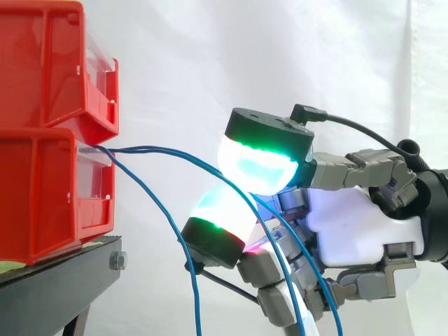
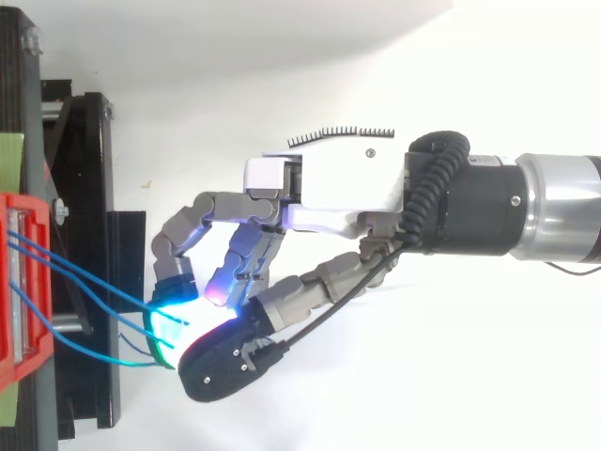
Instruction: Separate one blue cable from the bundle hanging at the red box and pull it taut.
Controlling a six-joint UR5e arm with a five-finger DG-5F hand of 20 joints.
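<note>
Presently, the hand [image 1: 357, 224] is clenched. Its fingers [image 2: 188, 230] are curled, and two glowing pads [image 1: 260, 164] meet face to face, one above and one below. Blue cables [image 1: 150, 148] enter the pinch where the pads meet. Two strands go in together, and it cannot be told whether one or both are clamped. Behind the pads both strands drop away under the fingers, towards the palm. A third strand [image 1: 197, 301] hangs free just ahead of the lower pad, not gripped. Ahead of the fingers the two held strands run nearly level, with a slight bow, to the lip of the lower bin [image 1: 42, 196]. A second bin [image 1: 42, 63] sits on top of it. Both rest on a black stand [image 1: 56, 287], lower than the fingers. A white curtain [image 1: 210, 63] hangs behind.
</note>
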